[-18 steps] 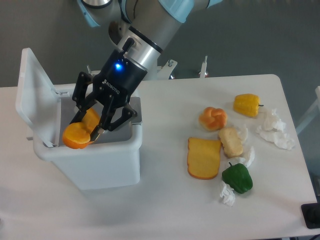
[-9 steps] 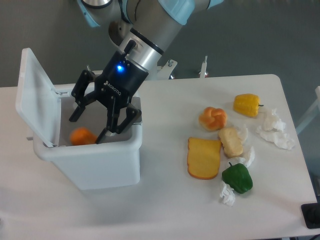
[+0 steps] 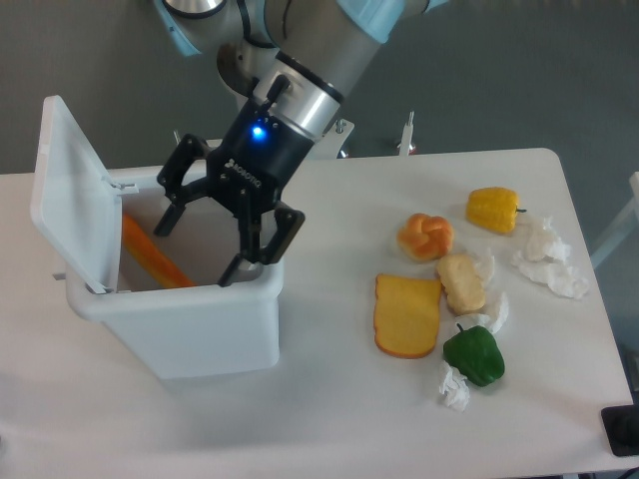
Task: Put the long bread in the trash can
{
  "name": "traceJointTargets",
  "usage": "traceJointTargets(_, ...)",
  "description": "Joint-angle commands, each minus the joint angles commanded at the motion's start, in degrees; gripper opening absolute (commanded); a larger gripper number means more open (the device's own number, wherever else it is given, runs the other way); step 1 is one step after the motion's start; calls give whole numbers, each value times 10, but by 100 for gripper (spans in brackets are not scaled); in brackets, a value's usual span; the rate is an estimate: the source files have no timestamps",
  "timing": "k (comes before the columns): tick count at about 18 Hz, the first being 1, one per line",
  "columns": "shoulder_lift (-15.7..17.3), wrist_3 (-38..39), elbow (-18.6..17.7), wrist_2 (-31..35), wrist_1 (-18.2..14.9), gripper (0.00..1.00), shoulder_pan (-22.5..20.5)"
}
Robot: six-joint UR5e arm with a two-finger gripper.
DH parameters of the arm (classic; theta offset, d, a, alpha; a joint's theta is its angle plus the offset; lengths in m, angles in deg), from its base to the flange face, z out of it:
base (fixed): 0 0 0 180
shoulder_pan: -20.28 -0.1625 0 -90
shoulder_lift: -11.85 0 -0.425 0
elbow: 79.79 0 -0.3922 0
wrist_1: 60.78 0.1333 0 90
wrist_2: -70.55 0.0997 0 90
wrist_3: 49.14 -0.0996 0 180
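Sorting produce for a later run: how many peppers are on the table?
2: the yellow pepper near the far right edge, and the green pepper closer to the front, beside the toast slice. None seem hidden.

orange long bread (image 3: pixel 152 256), white trash can (image 3: pixel 190 324), black gripper (image 3: pixel 205 246) (blue light), green pepper (image 3: pixel 474 355)

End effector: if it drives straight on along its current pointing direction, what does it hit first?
Likely the trash can: the open end effector points down-left into its opening, toward the long bread leaning inside. Depth is unclear.
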State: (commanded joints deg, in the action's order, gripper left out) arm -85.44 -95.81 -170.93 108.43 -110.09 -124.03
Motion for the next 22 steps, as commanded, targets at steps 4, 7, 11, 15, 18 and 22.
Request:
traceJointTargets(4,0,-1,6,2,-2,100,-42)
traceJointTargets(7,0,-2,16,16,-4,100,-53)
traceJointTargets(11,6,-3,17,81,-4,100,-65)
traceJointTargets(15,10,-19,21,186,-4,100,-62)
traceJointTargets(18,14,-79,17,246,-9,100,-60)
traceJointTargets(22,25,-149,10,303,-18,100,-59)
